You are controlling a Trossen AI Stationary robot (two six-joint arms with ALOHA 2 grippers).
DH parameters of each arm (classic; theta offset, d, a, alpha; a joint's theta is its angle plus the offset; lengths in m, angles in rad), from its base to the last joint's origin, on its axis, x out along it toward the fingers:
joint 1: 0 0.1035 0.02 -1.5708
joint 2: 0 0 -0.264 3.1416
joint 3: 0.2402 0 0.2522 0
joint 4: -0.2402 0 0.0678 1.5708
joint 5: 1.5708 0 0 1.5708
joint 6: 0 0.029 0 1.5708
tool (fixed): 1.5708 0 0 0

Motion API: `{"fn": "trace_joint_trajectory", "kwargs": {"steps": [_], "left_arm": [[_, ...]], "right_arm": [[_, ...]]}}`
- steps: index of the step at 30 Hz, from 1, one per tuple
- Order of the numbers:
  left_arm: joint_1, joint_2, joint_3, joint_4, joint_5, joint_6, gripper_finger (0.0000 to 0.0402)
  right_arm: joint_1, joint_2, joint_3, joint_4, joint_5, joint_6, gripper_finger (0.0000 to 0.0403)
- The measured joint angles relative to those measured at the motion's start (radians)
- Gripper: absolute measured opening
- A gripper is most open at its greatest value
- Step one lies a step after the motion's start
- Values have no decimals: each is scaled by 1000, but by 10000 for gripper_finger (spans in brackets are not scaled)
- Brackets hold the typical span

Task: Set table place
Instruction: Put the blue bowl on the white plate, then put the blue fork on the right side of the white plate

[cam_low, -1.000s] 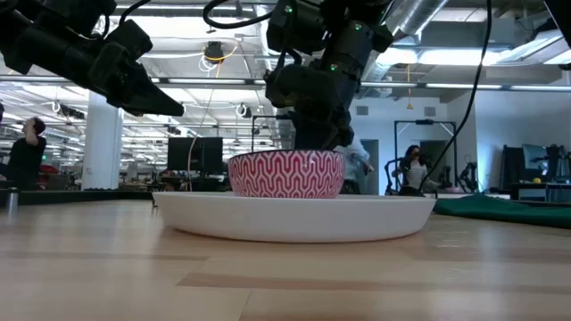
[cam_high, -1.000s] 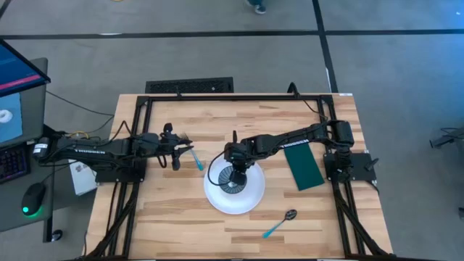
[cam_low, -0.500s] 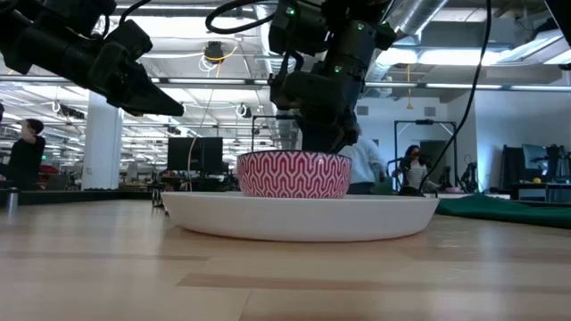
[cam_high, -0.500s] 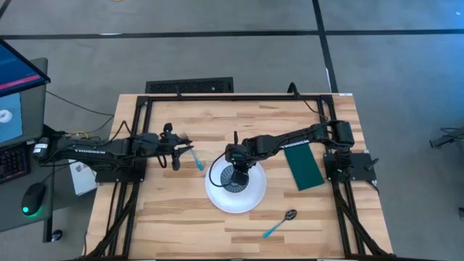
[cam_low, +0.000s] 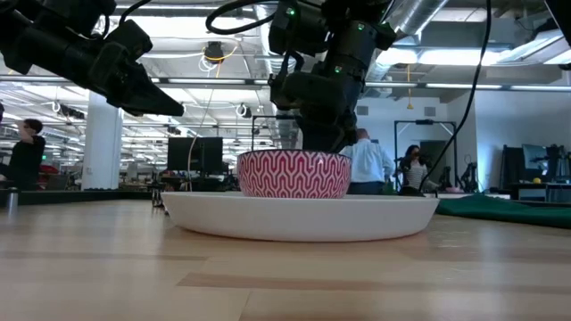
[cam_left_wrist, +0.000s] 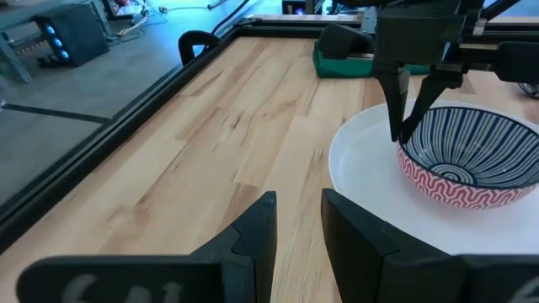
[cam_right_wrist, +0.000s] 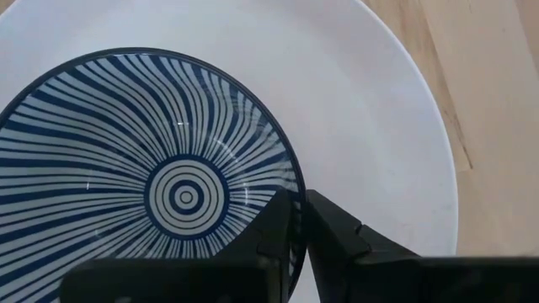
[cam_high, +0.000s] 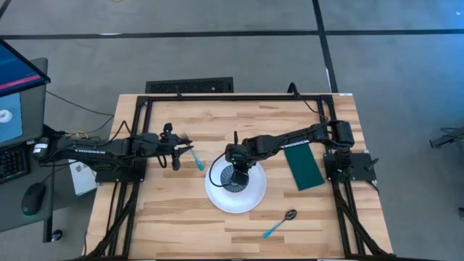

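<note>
One plate [cam_high: 233, 194], one bowl [cam_high: 233, 178], one fork [cam_high: 196, 159], one spoon [cam_high: 280, 223] and one cloth [cam_high: 303, 165] lie on the table [cam_high: 181, 225], with two arms over it

The plate is white and round, near the middle of the light plank top. The bowl sits on it, toward the far half, upright: blue radiating stripes and rings inside [cam_right_wrist: 160, 194], a red-and-white wavy pattern outside [cam_low: 293, 175]. The right gripper [cam_high: 237, 161] comes down on the bowl's rim, one finger [cam_right_wrist: 337, 231] outside and one inside the wall, pinched on the rim

The fork has a turquoise handle and lies on the bare wood left of the plate, apart from it, just past the left gripper [cam_high: 176, 150]. That gripper hovers above the table beside the fork, its fingers [cam_left_wrist: 257, 231] parted with a narrow gap and nothing between them

The spoon, with a turquoise handle and dark bowl end, lies slantwise near the front edge, right of the plate and apart from it. The dark green rectangular cloth lies flat on the right side, tilted, well apart from the plate

In the room behind, several people stand at a distance
</note>
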Motion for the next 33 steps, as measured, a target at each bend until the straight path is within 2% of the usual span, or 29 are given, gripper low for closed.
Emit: {"fn": "trace_joint_trajectory", "kwargs": {"steps": [8, 12, 20, 27, 33], "left_arm": [[0, 0, 0, 0, 0, 0, 87], [0, 0, 0, 0, 0, 0, 87], [0, 0, 0, 0, 0, 0, 87], [0, 0, 0, 0, 0, -4, 87], [0, 0, 0, 0, 0, -24, 87]], "right_arm": [[0, 0, 0, 1, -1, 0, 60], [0, 0, -2, -1, -3, 5, 73], [9, 1, 7, -27, -4, 18, 149], [19, -19, 119, -170, 0, -13, 211], [-4, -139, 216, -284, 121, -19, 230]]}}
